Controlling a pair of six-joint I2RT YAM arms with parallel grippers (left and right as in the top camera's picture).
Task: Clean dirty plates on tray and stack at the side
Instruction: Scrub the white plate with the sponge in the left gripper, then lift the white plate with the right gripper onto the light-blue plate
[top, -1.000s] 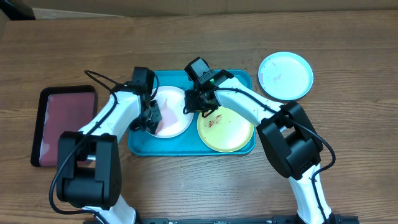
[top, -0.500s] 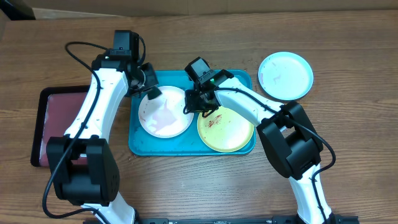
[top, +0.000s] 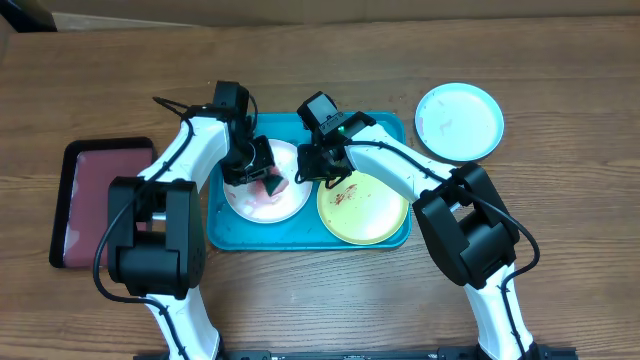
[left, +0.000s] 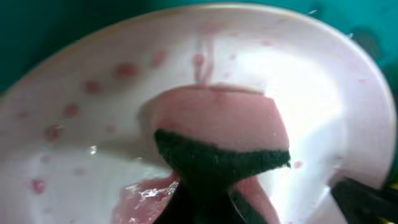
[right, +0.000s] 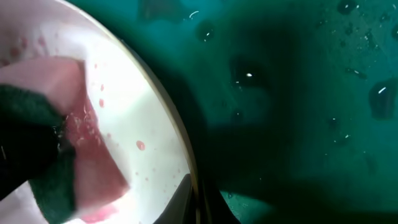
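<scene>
Left end effector (top: 262, 176) presses sponge (left: 217, 134) on white plate (top: 243, 200); tray (top: 225, 236) lies lengthwise left-right.

The table (top: 560, 60) is seen as matt, grained wood, while the tray (right: 298, 93) is shown as smooth, glossy plastic beaded with water drops (right: 380, 99). The white plate (left: 298, 81) is rendered glossy and wet, apparently plastic, though the close view is blurred. The sponge (left: 217, 121) is shown as soft pink foam backed by a rough, fibrous dark green scouring layer (left: 211, 165).
</scene>
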